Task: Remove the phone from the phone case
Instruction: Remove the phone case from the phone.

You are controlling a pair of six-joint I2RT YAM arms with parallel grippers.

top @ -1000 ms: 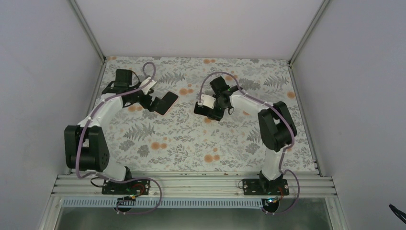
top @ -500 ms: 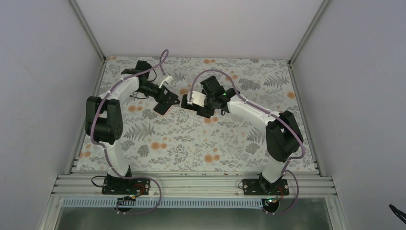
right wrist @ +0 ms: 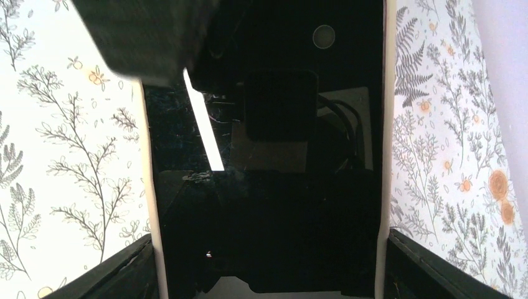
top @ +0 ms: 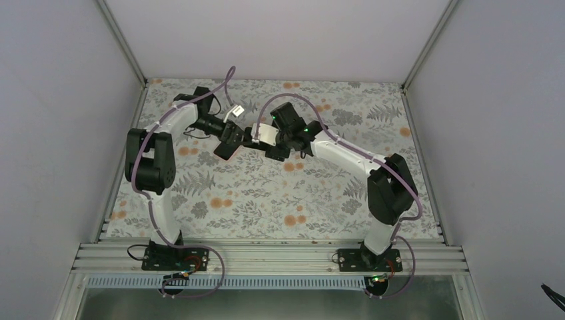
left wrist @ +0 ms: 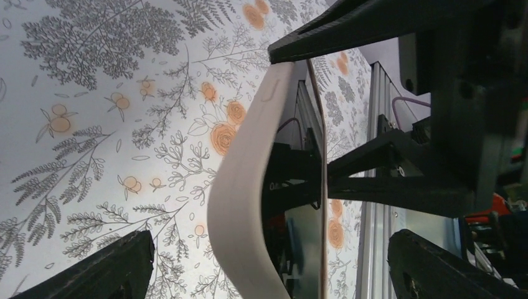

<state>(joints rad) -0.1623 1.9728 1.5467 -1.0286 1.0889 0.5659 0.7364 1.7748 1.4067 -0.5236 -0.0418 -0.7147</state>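
My right gripper is shut on the phone case, its fingers pressing the pale pink side rims. The phone, black and glossy, sits in the case and fills the right wrist view. My left gripper is open and meets the right one above the back middle of the table. In the left wrist view the case's pink edge bows away from the phone's dark screen. Both stand between the left fingers, which are wide apart and touch neither.
The floral table cover lies below both grippers. Aluminium frame posts and white walls close in the back and sides. A metal rail runs along the near edge by the arm bases.
The left arm has swung right and the right gripper, holding the cased phone, has moved left. The two grippers now meet, with the left fingers straddling the case.
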